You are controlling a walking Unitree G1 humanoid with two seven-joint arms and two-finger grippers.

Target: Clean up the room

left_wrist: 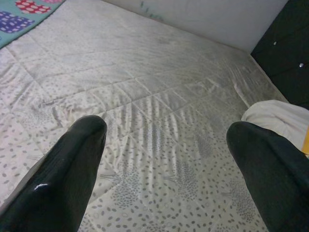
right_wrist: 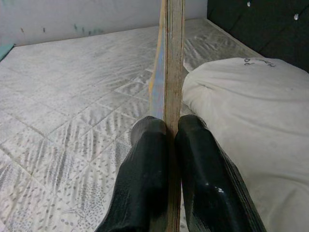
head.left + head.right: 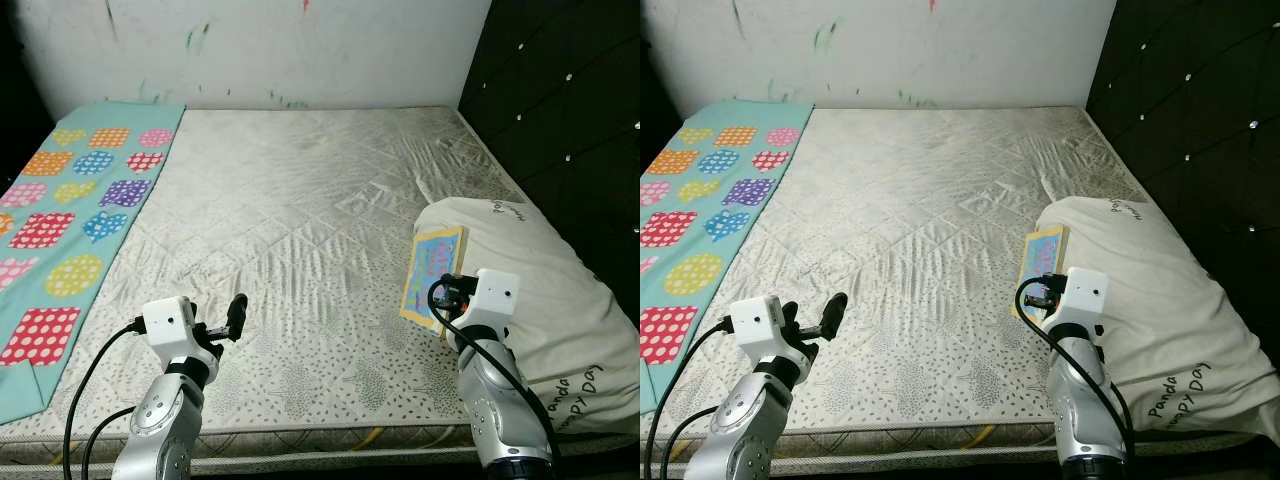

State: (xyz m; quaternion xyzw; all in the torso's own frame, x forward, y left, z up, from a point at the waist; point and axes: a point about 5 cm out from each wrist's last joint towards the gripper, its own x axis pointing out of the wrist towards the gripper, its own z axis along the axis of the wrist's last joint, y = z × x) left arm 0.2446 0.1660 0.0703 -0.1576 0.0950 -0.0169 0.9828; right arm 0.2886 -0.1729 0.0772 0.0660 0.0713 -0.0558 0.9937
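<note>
Our right gripper (image 2: 166, 130) pinches the board (image 3: 434, 275) upright at four o'clock on the mattress (image 3: 300, 230), still unplaced, while our left gripper (image 1: 166, 140) gapes empty at seven.

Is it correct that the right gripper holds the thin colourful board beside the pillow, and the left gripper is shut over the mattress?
Not quite. The left gripper is open, not shut: the left wrist view shows its fingers wide apart above the mattress. The rest is right: the right gripper is shut on the thin colourful board beside the pillow.
</note>
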